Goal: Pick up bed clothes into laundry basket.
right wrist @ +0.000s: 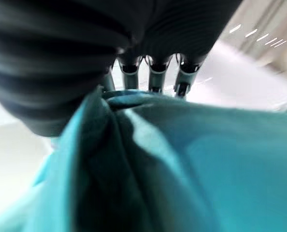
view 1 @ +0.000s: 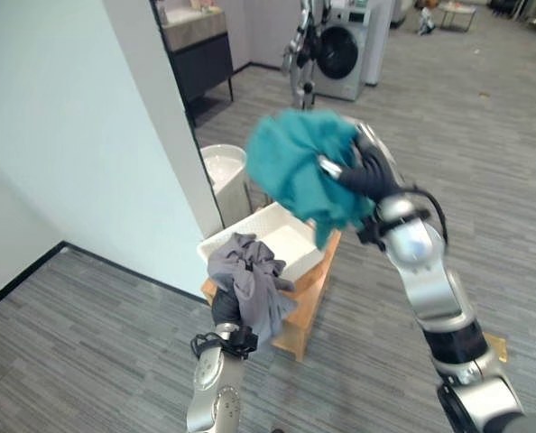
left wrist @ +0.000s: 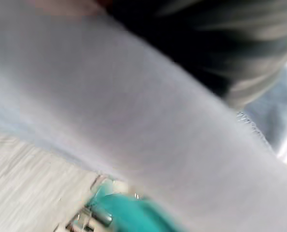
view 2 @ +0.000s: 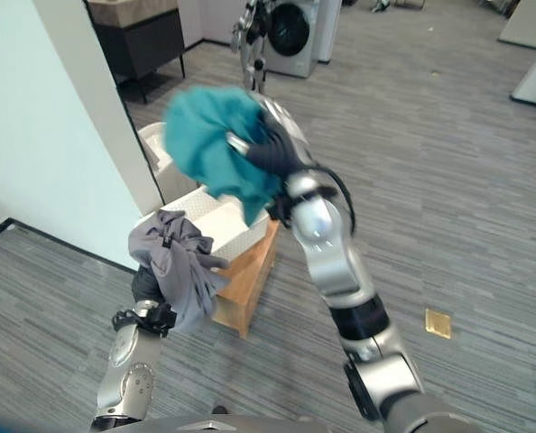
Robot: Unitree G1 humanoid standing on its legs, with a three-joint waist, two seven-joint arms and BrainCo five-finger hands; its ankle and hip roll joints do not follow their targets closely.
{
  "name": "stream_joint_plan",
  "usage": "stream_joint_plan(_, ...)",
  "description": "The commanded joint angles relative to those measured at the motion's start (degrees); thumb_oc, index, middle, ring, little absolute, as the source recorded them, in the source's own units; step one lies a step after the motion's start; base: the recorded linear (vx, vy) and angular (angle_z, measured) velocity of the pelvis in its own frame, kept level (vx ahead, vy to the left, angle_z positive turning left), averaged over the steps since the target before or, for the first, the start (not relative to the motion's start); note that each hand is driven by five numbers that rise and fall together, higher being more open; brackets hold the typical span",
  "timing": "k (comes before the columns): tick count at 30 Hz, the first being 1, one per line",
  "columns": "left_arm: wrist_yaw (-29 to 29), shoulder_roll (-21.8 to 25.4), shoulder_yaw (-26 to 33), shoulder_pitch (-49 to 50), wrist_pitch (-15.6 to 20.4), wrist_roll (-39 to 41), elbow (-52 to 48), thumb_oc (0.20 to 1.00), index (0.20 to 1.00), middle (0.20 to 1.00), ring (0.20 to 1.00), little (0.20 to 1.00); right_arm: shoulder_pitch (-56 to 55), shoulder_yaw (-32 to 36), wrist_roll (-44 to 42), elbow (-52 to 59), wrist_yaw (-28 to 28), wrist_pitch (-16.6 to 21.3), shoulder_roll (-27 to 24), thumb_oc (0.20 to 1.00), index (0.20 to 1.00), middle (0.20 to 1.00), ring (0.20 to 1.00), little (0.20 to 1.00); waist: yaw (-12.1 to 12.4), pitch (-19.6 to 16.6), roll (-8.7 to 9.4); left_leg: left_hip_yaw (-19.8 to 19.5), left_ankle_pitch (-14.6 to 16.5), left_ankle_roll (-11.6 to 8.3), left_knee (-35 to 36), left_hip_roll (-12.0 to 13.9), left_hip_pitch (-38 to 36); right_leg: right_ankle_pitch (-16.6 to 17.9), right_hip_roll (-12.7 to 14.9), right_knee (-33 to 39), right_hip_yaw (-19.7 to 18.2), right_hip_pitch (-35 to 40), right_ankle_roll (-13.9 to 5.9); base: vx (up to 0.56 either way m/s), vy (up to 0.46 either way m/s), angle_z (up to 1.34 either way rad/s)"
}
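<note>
Where cloths hang, basket (view 1: 291, 248) below.

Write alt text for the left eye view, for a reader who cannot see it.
The robot's right hand holds a bunched teal cloth in the air above a white plastic laundry basket that sits on a low wooden stool. Its left hand, lower down, grips a crumpled grey cloth at the basket's near edge.

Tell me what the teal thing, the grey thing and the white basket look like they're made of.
Teal cloth: soft matte fabric, bunched and drooping from the right hand. Grey garment: thin matte fabric, hanging in folds over the left hand. White basket: probably rigid plastic, judging by its straight walls.
</note>
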State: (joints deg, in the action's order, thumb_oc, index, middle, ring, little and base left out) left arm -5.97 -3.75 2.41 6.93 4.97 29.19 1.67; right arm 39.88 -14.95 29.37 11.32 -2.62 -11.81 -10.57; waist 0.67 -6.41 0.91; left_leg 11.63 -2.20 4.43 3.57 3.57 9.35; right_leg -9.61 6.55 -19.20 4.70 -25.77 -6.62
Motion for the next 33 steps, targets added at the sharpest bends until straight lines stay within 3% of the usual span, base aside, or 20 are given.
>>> stream_joint_plan(1, -2.9, -1.1, -2.6, -0.2, -0.2, 4.0, -5.3, 0.2, 0.2, 0.2, 0.2, 0.2, 5.5, 1.7, 3.4, -15.8, 5.5, -2.0, -3.7, 0.2, 0.2, 0.2, 0.2, 0.2, -1.5, -3.7, 1.23, -1.9, -1.5, -6.53, 1.4, 1.9, -1.1, 16.0, -4.2, 22.8, -15.4, 8.5, 0.86, 0.39, -0.129, 1.63)
stream_joint_plan(2, -2.7, -1.2, -2.5, -0.6, -0.2, 4.1, -5.3, 0.2, 0.2, 0.2, 0.2, 0.2, 6.9, 1.4, 3.2, -17.7, 6.4, -1.6, -3.5, 0.2, 0.2, 0.2, 0.2, 0.2, -1.6, -3.5, 0.97, -2.0, -1.1, -6.38, 1.4, 1.8, -1.2, 16.1, -4.1, 23.4, -15.3, 8.9, 0.67, 0.3, -0.082, 1.55)
stream_joint_plan(4, -2.6, -1.1, -2.2, -0.1, 0.1, 3.5, -5.5, 0.2, 0.2, 0.2, 0.2, 0.2, 11.1, 0.0, 2.0, -30.1, 10.0, -1.1, -1.7, 0.2, 0.2, 0.2, 0.2, 0.2, -0.8, -3.1, 1.78, -3.2, -0.2, -6.01, 1.4, 0.5, -3.8, 16.4, -1.2, 24.2, -10.2, 12.2, 1.18, 0.22, -0.151, 1.84)
stream_joint_plan(5, -2.6, -2.1, -0.4, 1.0, -0.2, 4.1, -5.3, 0.2, 0.2, 0.2, 0.2, 0.2, 12.3, -0.6, 0.7, -38.5, 13.0, -0.9, -1.6, 0.2, 0.2, 0.2, 0.2, 0.2, 0.6, -3.5, 2.16, -4.8, 1.1, -6.95, 1.4, 1.1, -4.9, 16.5, -1.2, 24.2, -6.2, 13.6, 2.37, 0.18, -0.242, 1.28)
stream_joint_plan(6, -2.7, -2.1, -0.4, 0.9, -0.2, 4.1, -5.2, 0.2, 0.2, 0.2, 0.2, 0.2, 12.4, -0.7, 0.7, -38.8, 13.3, -0.7, -1.5, 0.2, 0.2, 0.2, 0.2, 0.2, 0.4, -3.4, 2.16, -5.0, 0.6, -7.07, 1.4, 1.1, -4.7, 16.9, -1.2, 24.2, -6.1, 13.4, 2.52, 0.26, -0.318, 0.46)
stream_joint_plan(7, -2.6, -2.2, -0.4, 2.9, -0.4, 4.0, -5.1, 0.2, 0.2, 0.2, 0.2, 0.2, 15.2, -2.5, 0.4, -49.5, 15.6, -0.9, -0.1, 0.2, 0.2, 0.2, 0.2, 0.2, 1.6, -4.2, 1.75, -6.4, 1.7, -8.89, 1.4, 2.1, -5.6, 16.0, -1.0, 24.2, -1.2, 15.8, 2.5, 0.2, -0.209, 0.57)
stream_joint_plan(10, -2.6, -1.8, -0.8, 3.2, -0.9, 3.4, -5.1, 0.2, 0.2, 0.2, 0.2, 0.2, 17.9, -4.4, -0.9, -57.3, 18.5, 0.7, 0.1, 0.2, 0.2, 0.2, 0.2, 0.2, 1.7, -4.1, 1.22, -6.5, 1.1, -10.44, 1.4, 3.4, -5.6, 16.1, -0.8, 24.2, 2.9, 16.9, 2.44, 0.17, -0.149, 0.6)
stream_joint_plan(12, -2.7, -1.1, -1.0, 2.6, -2.1, 3.6, -4.9, 0.2, 0.2, 0.2, 0.2, 0.2, 21.9, -7.4, -2.1, -66.9, 21.4, 2.1, -1.1, 0.2, 0.2, 0.2, 0.2, 0.2, 2.0, -2.8, 0.47, -1.8, -1.3, -11.28, 1.4, 4.4, -4.9, 14.6, 0.4, 24.2, 9.7, 19.0, 1.65, 0.16, -0.149, 1.01)
stream_joint_plan(14, -3.5, -0.6, -1.8, 1.4, -2.8, 3.6, -4.5, 0.2, 0.2, 0.2, 0.2, 0.2, 25.6, -8.9, -3.0, -71.8, 22.6, 3.3, -2.8, 0.2, 0.2, 0.2, 0.2, 0.2, 1.4, -1.1, -0.25, 5.9, -3.3, -10.05, 1.1, 3.7, -2.2, 13.6, 1.6, 24.2, 14.9, 19.2, 0.86, -0.09, -0.056, 1.09)
stream_joint_plan(15, -3.5, -0.6, -1.7, 1.1, -2.9, 3.6, -4.5, 0.2, 0.2, 0.2, 0.2, 0.2, 26.0, -9.0, -3.1, -72.2, 22.8, 3.5, -2.7, 0.2, 0.2, 0.2, 0.2, 0.2, 1.3, -1.0, -0.26, 5.9, -3.8, -9.9, 1.2, 3.6, -1.9, 13.9, 1.7, 24.2, 14.9, 18.9, 0.94, -0.11, -0.045, 1.24)
stream_joint_plan(17, -4.6, 0.2, -2.3, 0.3, -3.8, 3.7, -4.4, 0.2, 0.2, 0.2, 0.2, 0.2, 28.4, -9.3, -4.0, -75.9, 23.5, 3.9, -3.9, 0.2, 0.2, 0.2, 0.2, 0.2, 0.5, 0.3, -1.97, 14.1, -5.6, -7.51, 1.4, 2.7, 1.3, 13.1, 1.9, 24.2, 18.8, 18.0, 0.69, -0.09, 0.005, 1.38)
stream_joint_plan(20, -5.3, 0.5, -2.3, 0.9, -4.1, 3.5, -4.3, 0.2, 0.2, 0.2, 0.2, 0.2, 28.4, -8.9, -4.6, -77.4, 23.9, 3.7, -3.4, 0.2, 0.2, 0.2, 0.2, 0.2, 0.2, 0.5, -2.91, 15.0, -4.4, -6.91, 1.4, 3.1, 2.3, 12.6, 1.8, 24.2, 20.1, 17.3, 0.49, 0.02, 0.012, 0.57)
stream_joint_plan(22, -5.5, 0.6, -1.8, 1.5, -4.4, 3.3, -3.9, 0.2, 0.2, 0.2, 0.2, 0.2, 26.6, -8.3, -5.0, -77.6, 24.8, 3.5, -3.3, 0.2, 0.2, 0.2, 0.2, 0.2, -0.2, 0.0, -3.24, 13.2, -4.6, -6.78, 1.4, 3.4, 2.5, 11.6, 0.7, 24.2, 20.7, 18.0, 0.69, 0.17, -0.001, 0.08)
stream_joint_plan(25, -5.8, 0.6, -2.3, 2.0, -5.1, 3.2, -3.6, 0.2, 0.2, 0.2, 0.2, 0.2, 24.5, -7.1, -5.5, -79.6, 25.6, 2.7, -2.3, 0.2, 0.2, 0.2, 0.2, 0.2, -0.5, -0.1, -2.34, 13.5, -4.5, -6.57, 1.4, 3.7, 1.8, 9.7, -0.1, 24.2, 21.6, 20.9, 1.27, 0.2, -0.006, 0.35)
stream_joint_plan(27, -6.4, 0.7, -2.4, 2.6, -5.7, 2.7, -3.9, 0.2, 0.2, 0.2, 0.2, 0.2, 20.8, -5.3, -5.7, -80.4, 25.8, 2.4, -0.4, 0.2, 0.2, 0.2, 0.2, 0.2, -1.0, 0.4, -0.74, 13.5, -3.2, -6.05, 1.4, 2.8, -0.2, 11.2, 0.1, 24.1, 22.6, 24.8, 0.43, 0.17, -0.002, 0.2)
stream_joint_plan(29, -5.8, 1.0, -3.1, 1.3, -6.6, 2.9, -3.4, 0.2, 0.2, 0.2, 0.2, 0.2, 17.3, -3.2, -7.1, -81.6, 26.9, 2.2, 1.6, 0.2, 0.2, 0.2, 0.2, 0.2, -2.0, 2.6, -1.37, 11.7, -2.7, -6.35, 1.4, 4.6, -1.3, 9.9, 0.9, 9.2, 17.5, 16.6, -1.82, -0.05, 0.043, 0.11)
stream_joint_plan(30, -5.7, 1.1, -3.2, 0.5, -6.5, 3.0, -3.3, 0.2, 0.2, 0.2, 0.2, 0.2, 16.6, -2.6, -7.6, -82.5, 27.4, 2.2, 2.0, 0.2, 0.2, 0.2, 0.2, 0.2, -2.1, 2.7, -1.67, 11.8, -3.0, -6.4, 1.4, 5.1, -0.5, 8.5, 0.4, 7.1, 14.9, 12.9, -1.57, -0.08, 0.016, 0.02)
stream_joint_plan(31, -5.6, 1.2, -3.2, 0.4, -6.5, 3.0, -3.3, 0.2, 0.2, 0.2, 0.2, 0.2, 16.7, -2.6, -7.6, -82.6, 27.5, 2.2, 2.0, 0.2, 0.2, 0.2, 0.2, 0.2, -1.8, 2.4, -1.59, 12.0, -3.0, -6.45, 1.4, 5.2, -0.1, 8.2, 0.4, 6.2, 14.5, 12.0, -1.49, -0.03, -0.038, 0.1)
stream_joint_plan(32, -6.3, 1.3, -3.7, -0.6, -6.7, 2.9, -2.6, 0.2, 0.2, 0.2, 0.2, 0.2, 15.9, -2.1, -7.9, -84.4, 27.9, 2.9, 3.2, 0.2, 0.2, 0.2, 0.2, 0.2, -1.2, 1.7, -1.2, 11.7, -2.8, -6.9, 1.4, 5.1, 0.8, 8.7, 0.7, 9.0, 10.3, 8.6, -0.33, 0.08, -0.1, 0.14)
stream_joint_plan(33, -6.6, 1.3, -4.0, -0.7, -6.8, 2.9, -2.5, 0.2, 0.2, 0.2, 0.2, 0.2, 15.3, -2.1, -7.9, -84.7, 27.9, 3.0, 3.6, 0.2, 0.2, 0.2, 0.2, 0.2, -1.0, 1.7, -0.99, 11.3, -2.7, -7.26, 1.4, 5.3, 0.9, 9.8, 2.2, 11.9, 9.3, 8.2, -0.22, 0.15, -0.14, 0.2)
